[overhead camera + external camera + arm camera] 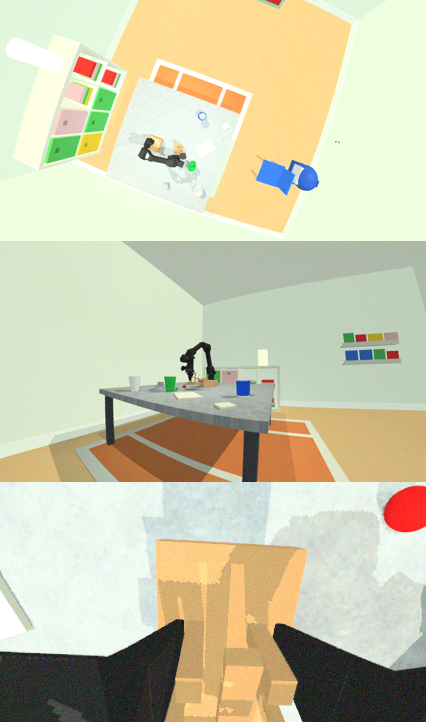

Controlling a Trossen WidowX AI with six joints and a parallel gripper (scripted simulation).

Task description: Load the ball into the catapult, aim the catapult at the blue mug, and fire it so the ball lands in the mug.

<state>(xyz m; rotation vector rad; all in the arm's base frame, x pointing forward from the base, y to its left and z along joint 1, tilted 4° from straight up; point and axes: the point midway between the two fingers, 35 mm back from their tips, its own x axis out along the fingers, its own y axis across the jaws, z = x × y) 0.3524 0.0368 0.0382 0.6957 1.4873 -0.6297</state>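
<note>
My gripper (190, 379) (229, 629) points down and is shut on the wooden catapult (178, 147) (237, 597), with one black finger on each side of its frame. In the exterior view the catapult's base looks slightly above the table top; how far is hard to tell. The red ball (184, 386) (407, 509) lies on the table, apart from the catapult, at the upper right in the wrist view. The blue mug (198, 116) (242, 388) stands upright near the table's far edge in the top view. The catapult's cup is out of the wrist view.
A green cup (191, 165) (170, 384) stands close to the gripper. A white cup (198, 190) (134, 383) and a grey block (166, 185) (160, 383) stand farther off. Two pale flat pads (205, 147) (187, 395) lie on the table. A wooden box (155, 143) (211, 383) sits by the arm's base.
</note>
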